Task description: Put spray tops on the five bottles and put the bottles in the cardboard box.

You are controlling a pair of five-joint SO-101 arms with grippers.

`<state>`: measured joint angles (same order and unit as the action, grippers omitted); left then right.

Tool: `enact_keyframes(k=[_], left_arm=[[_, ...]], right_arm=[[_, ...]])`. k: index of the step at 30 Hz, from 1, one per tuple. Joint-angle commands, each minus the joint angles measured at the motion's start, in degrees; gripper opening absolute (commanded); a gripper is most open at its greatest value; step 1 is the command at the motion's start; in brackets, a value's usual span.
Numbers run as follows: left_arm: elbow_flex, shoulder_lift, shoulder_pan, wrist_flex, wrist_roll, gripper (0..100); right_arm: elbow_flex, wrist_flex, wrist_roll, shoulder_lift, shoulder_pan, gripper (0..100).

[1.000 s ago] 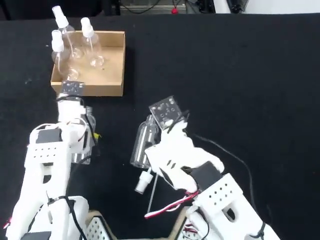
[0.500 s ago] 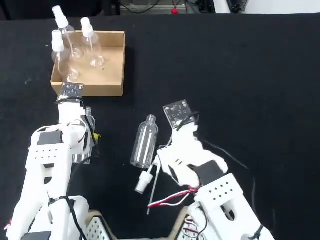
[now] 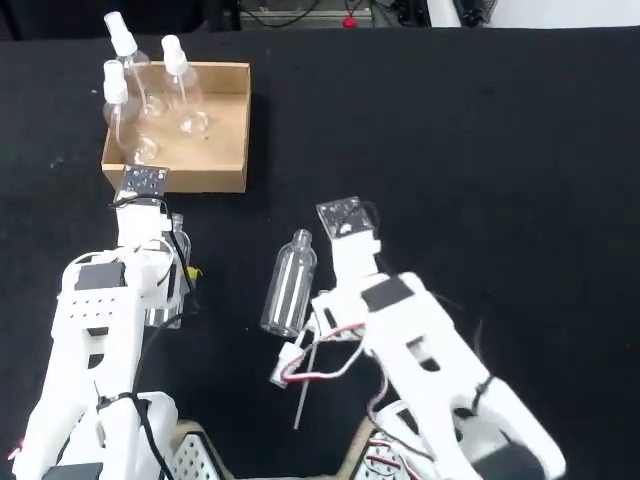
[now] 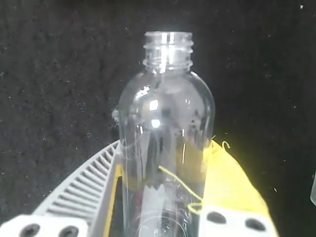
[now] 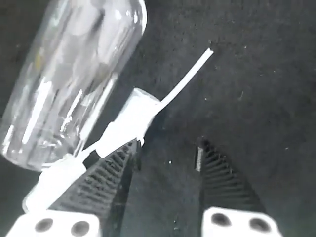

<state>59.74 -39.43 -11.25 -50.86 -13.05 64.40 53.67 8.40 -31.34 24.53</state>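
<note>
black cloth covered the table [image 3: 480, 150]. nearest, the right gripper [image 5: 167, 148] hung half open and held nothing, one finger just beside a loose spray top [image 5: 129, 121] at the base of the lying bottle [image 3: 288, 283]. the left gripper [image 4: 163, 165] was clamped around an uncapped bottle [image 4: 165, 113]. farthest, three capped bottles [image 3: 150, 95] stood in the cardboard box [image 3: 225, 180].

Three capped bottles [image 3: 183, 92] stand in the box [image 3: 205, 178]. One open bottle [image 3: 289, 285] lies beside a spray top [image 3: 289, 363]. The left hand [image 4: 163, 190] grips a second open bottle [image 4: 165, 123].
</note>
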Motion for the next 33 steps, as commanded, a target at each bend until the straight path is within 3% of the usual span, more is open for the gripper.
enact_keyframes(k=[1, 8, 19, 22, 33], left_arm=[[-0.31, -1.58, -0.57, 0.70, 0.62, 19], [-0.31, -1.58, -0.75, 0.79, 0.62, 19], [-0.31, -1.58, -0.66, 0.88, 0.62, 19], [-0.31, -1.58, -0.66, 0.70, 0.62, 19], [-0.31, -1.58, -0.75, 0.97, 0.62, 19]], right_arm=[[-4.97, -0.53, 2.02, 1.63, -0.18, 18.4], [-6.11, -1.85, 8.26, 1.98, 8.79, 18.4], [-0.57, -8.88, 8.35, 2.15, 8.70, 18.4], [-0.92, -7.38, 7.21, 2.07, 5.45, 18.5], [-6.46, 1.49, -8.79, 1.63, -12.57, 18.5]])
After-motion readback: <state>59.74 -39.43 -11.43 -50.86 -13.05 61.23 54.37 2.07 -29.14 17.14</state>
